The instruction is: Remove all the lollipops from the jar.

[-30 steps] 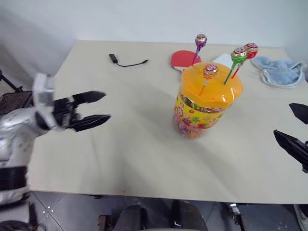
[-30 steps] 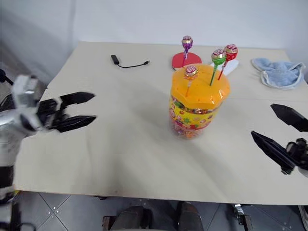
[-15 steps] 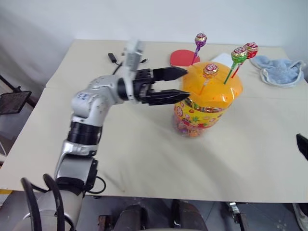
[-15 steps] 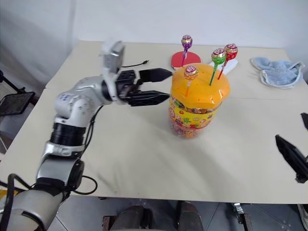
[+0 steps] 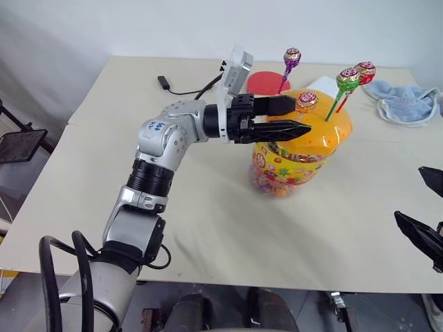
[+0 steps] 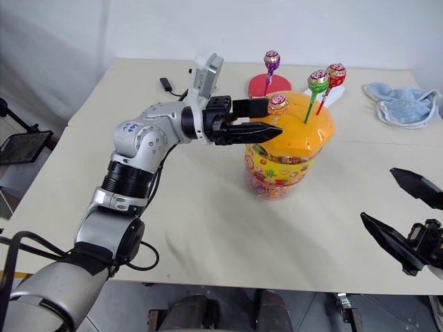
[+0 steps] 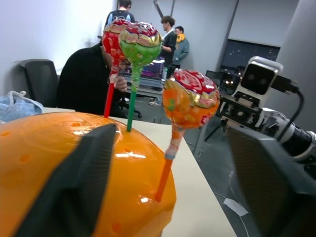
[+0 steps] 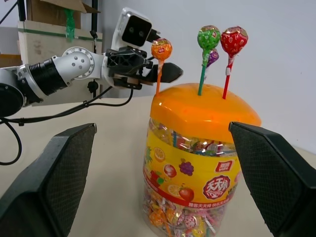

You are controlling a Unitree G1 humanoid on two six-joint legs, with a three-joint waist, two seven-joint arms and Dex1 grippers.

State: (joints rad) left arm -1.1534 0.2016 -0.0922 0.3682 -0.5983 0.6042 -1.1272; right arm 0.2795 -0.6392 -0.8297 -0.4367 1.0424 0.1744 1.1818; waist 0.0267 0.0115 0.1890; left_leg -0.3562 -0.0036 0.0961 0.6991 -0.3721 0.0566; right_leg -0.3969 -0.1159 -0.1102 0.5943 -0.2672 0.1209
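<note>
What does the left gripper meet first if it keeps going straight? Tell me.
Probably the orange lollipop: the left gripper points across the jar lid with that stick between its open fingers. Beyond it, the green lollipop; depth is uncertain.

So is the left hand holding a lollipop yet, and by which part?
Not yet: the left hand straddles the orange lollipop stick, fingers apart. Right hand holds nothing.

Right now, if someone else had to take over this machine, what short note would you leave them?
Left end effector: open, its fingers on either side of the orange lollipop stick, not yet gripping.
Right end effector: open, holding nothing, raised above the table's right side.
Jar: upright mid-table; orange, purple, green and red lollipops all stand in its lid.
Done: none removed.
Left: pull out all four.
</note>
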